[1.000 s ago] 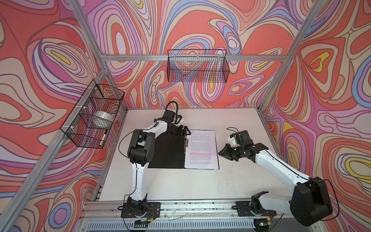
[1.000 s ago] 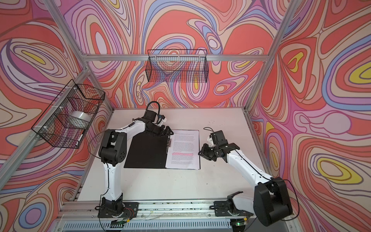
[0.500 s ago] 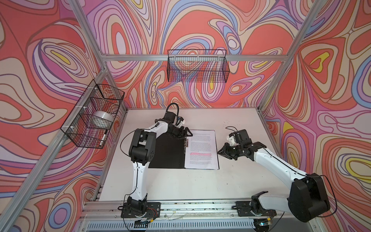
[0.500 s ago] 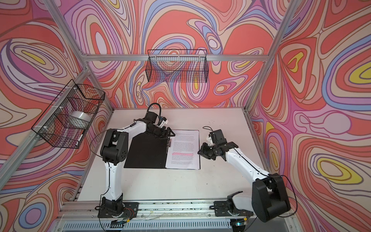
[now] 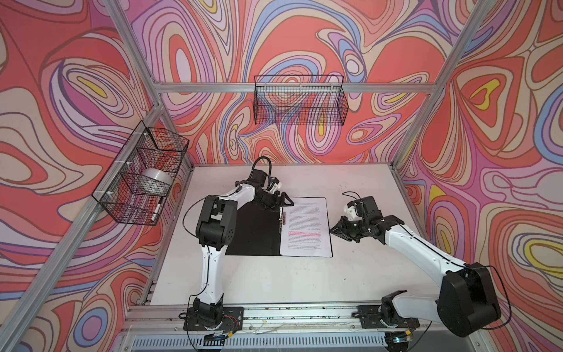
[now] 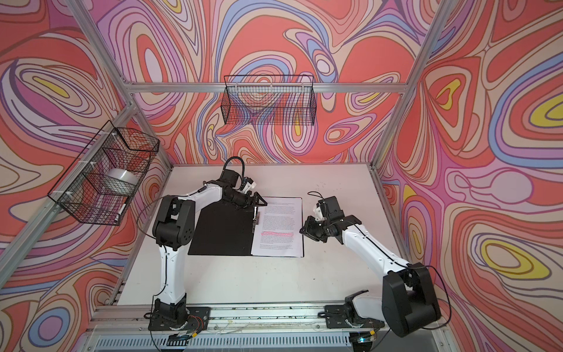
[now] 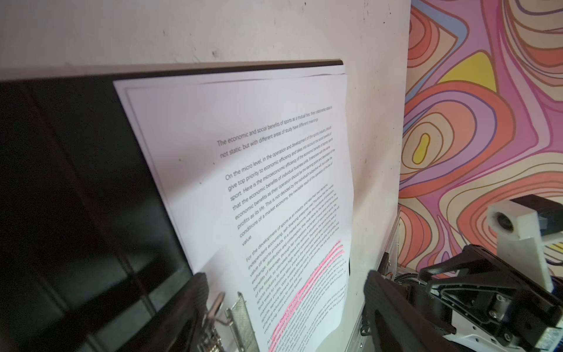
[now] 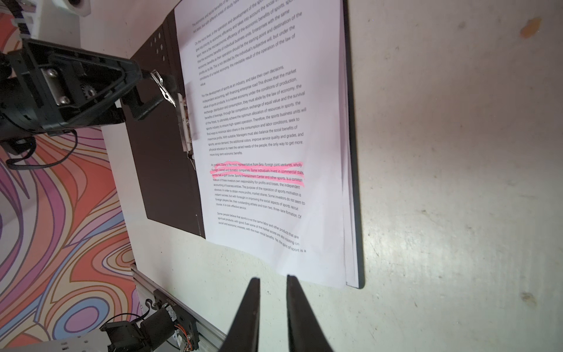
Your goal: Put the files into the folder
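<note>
The files (image 5: 306, 225), thin and limp, are seen lying in the open folder (image 5: 256, 231) between the wide-open left claw (image 7: 285, 292) at the spine clip (image 7: 240, 317) and the nearly closed, empty right claw (image 8: 272, 282), and are judged best gripped at an edge.

Left gripper (image 5: 281, 203): jaws slightly narrower than a second ago, still spread, at the metal clip (image 5: 283, 218) of the folder (image 5: 254, 231) | Right gripper (image 5: 335, 229): closer to the right edge of the files (image 5: 307, 225) than before | Left elbow: shifted slightly rightward in both top views
</note>
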Robot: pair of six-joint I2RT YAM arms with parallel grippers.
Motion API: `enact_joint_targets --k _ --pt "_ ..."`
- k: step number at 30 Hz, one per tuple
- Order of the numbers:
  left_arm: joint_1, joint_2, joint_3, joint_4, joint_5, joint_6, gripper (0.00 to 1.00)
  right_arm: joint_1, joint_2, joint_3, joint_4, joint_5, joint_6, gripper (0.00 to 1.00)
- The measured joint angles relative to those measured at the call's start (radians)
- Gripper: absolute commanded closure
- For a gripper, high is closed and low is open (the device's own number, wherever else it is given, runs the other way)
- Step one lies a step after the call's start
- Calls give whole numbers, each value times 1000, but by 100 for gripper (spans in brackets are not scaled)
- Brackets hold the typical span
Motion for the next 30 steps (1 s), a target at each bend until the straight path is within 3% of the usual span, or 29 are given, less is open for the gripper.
enact_joint_targets --k 11,18,24,30 --pt "0 -132 -84 19 65 -37 20 0 8 27 -16 -3 -11 83" --pt "0 -185 -97 -68 92 45 21 1 41 135 -80 4 -54 83" --pt "4 -317 -94 -254 -119 211 19 50 112 316 -229 69 -113 83" --pt "89 -446 -109 -398 -343 337 19 211 275 578 -385 170 -159 84"
